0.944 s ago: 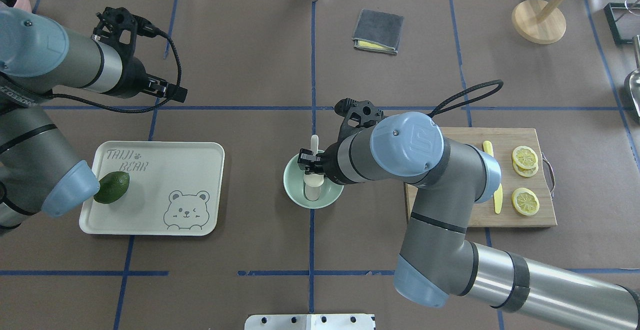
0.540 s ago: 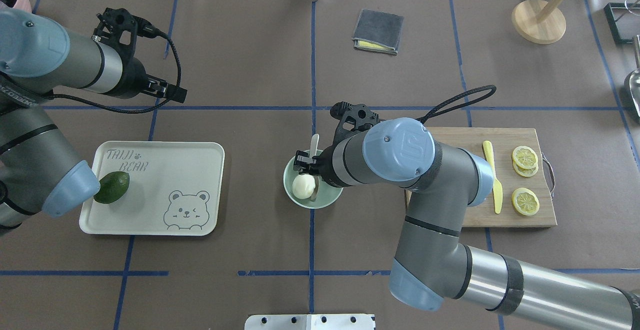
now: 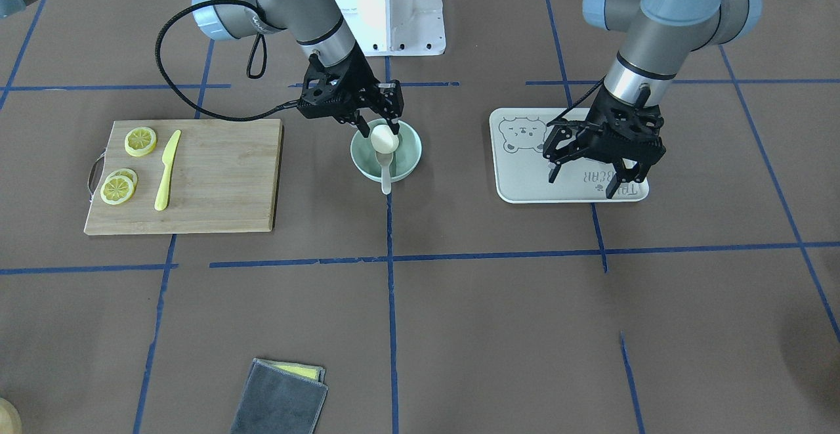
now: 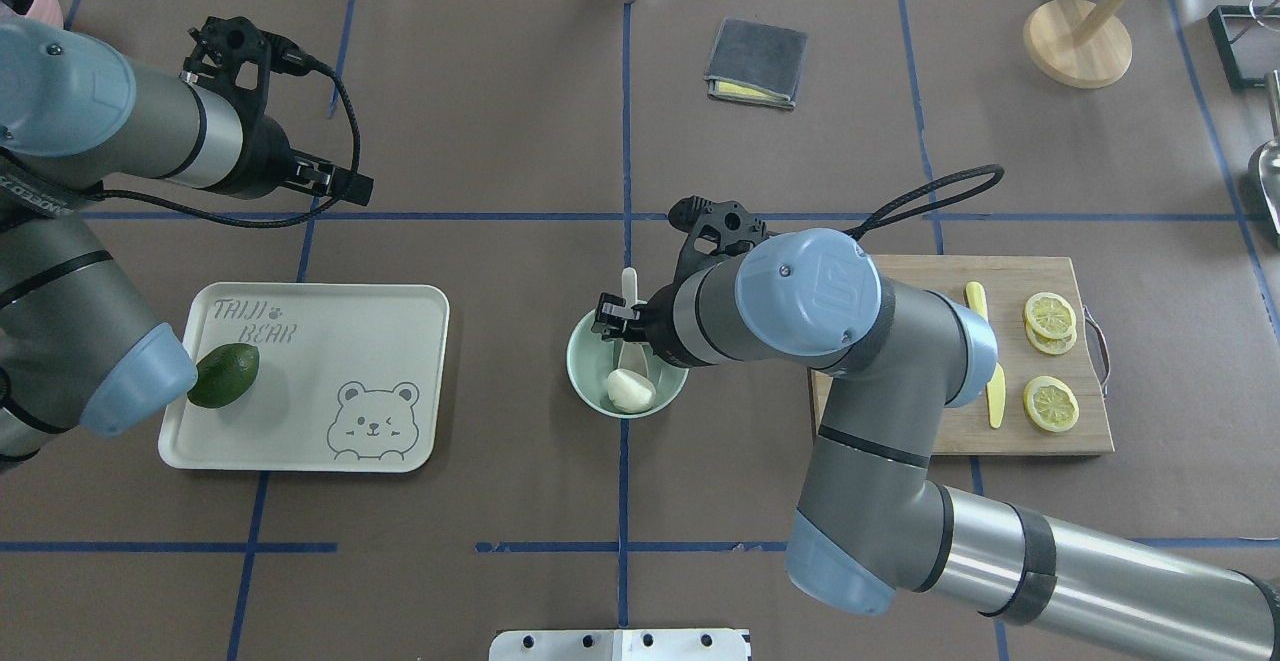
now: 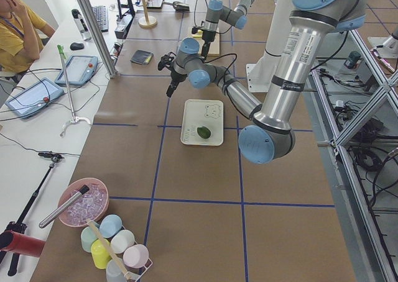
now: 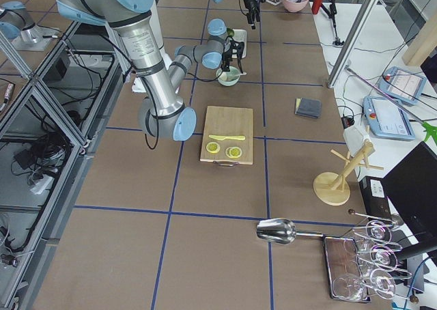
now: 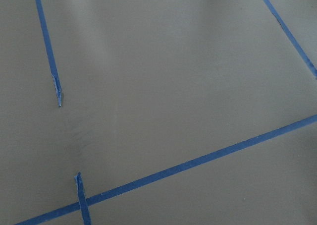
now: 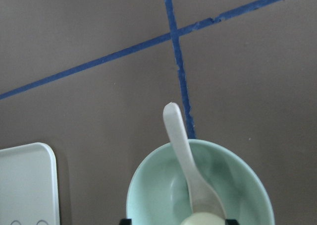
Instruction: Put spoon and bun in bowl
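Observation:
The white bun (image 4: pixel 630 391) lies in the mint-green bowl (image 4: pixel 585 381) on its robot side. It also shows in the front view (image 3: pixel 382 140) and at the bottom edge of the right wrist view (image 8: pixel 203 219). The pale spoon (image 4: pixel 628 291) rests in the bowl with its handle over the far rim (image 3: pixel 386 178) (image 8: pixel 181 145). My right gripper (image 3: pixel 378 132) hangs just above the bowl (image 3: pixel 410 153), open, its fingers wider than the bun. My left gripper (image 3: pixel 583 184) is open and empty, high above the tray's far edge.
A cream bear tray (image 4: pixel 380 341) holds an avocado (image 4: pixel 223 375). A wooden cutting board (image 4: pixel 1050 436) on the right carries lemon slices (image 4: pixel 1050 403) and a yellow knife (image 4: pixel 995 396). A grey cloth (image 4: pixel 757 61) and a wooden stand (image 4: pixel 1077 41) sit at the far side.
The bun has shifted inside the bowl, from its left part to the near part. My right wrist swung slightly right and forward. The left arm has not moved.

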You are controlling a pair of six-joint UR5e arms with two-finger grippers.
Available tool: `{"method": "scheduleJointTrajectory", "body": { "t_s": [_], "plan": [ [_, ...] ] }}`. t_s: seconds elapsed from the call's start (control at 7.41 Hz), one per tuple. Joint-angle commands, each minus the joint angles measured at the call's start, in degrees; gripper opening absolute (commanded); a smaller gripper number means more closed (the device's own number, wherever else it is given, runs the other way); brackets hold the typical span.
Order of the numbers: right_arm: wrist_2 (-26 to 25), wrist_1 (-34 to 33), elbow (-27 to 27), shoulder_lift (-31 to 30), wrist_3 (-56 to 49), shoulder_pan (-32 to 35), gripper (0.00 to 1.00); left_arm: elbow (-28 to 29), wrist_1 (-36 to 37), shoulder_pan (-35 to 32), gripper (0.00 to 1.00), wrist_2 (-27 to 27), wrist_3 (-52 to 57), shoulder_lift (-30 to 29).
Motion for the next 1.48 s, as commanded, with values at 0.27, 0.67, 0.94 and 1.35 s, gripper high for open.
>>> {"method": "scheduleJointTrajectory", "body": {
  "t_s": [0.27,0.67,0.94,1.35],
  "plan": [
    [18.54,-0.31,4.49,-16.63,-18.37,17.72,1.00,0.59,-0.42,-7.58,0.99,-6.15,13.24,5.71],
    [28.70,-2.40,3.27,-25.89,-42.02,32.16,1.00,4.61,-0.59,-20.78,1.00,-25.01,17.70,13.79],
    [31.09,-11.33,3.18,-26.09,-53.97,38.41,1.00,6.56,-2.95,-27.80,1.00,-26.20,28.87,19.75],
    [31.53,-21.13,1.35,-29.68,-78.75,50.79,1.00,9.02,-3.15,-32.31,1.00,-33.18,31.42,20.05]
  ]
}}
